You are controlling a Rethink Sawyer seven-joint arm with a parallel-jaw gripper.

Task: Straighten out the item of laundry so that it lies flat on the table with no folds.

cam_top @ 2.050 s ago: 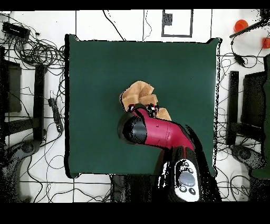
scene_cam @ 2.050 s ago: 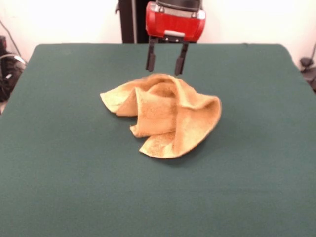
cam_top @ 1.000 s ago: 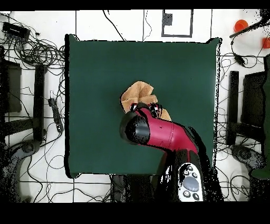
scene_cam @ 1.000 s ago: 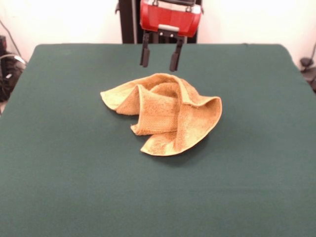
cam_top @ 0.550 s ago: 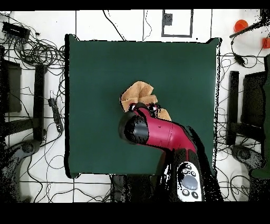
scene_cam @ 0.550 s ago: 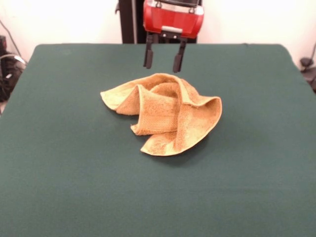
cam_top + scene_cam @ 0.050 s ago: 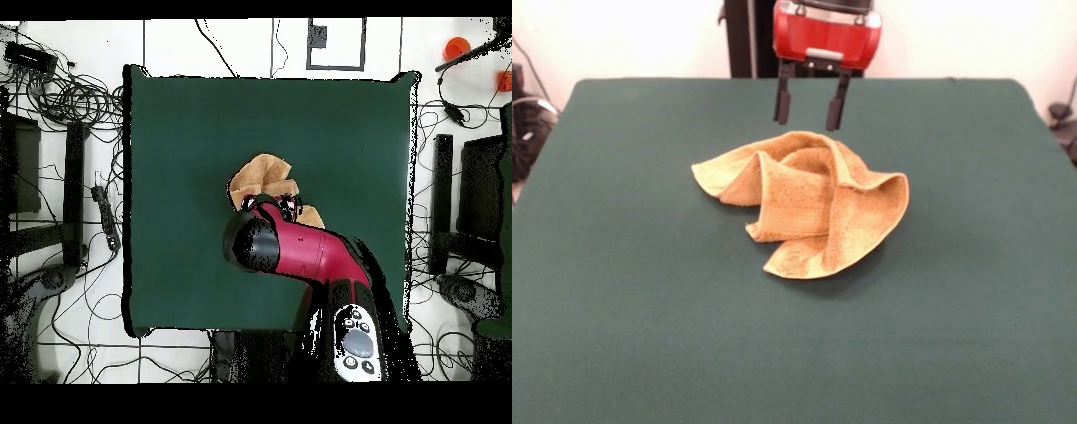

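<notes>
Front view has the end effector (image 7: 809, 109) hanging empty with fingers spread wide, just above the towel's (image 7: 808, 205) back fold, probably lining up a grab. Towel's crumpled mid-table (image 7: 644, 309).

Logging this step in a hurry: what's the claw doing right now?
Claw: open, holding nothing, hanging above the far edge of the crumpled towel.

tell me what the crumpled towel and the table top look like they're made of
The towel looks like golden-tan terry cloth: a fuzzy, looped, matte nap, with soft rounded folds that hold their shape. The table seems covered in dark green felt or a similar fabric: flat, matte, no shine, faintly fibrous. Neither can be confirmed by sight alone.
</notes>
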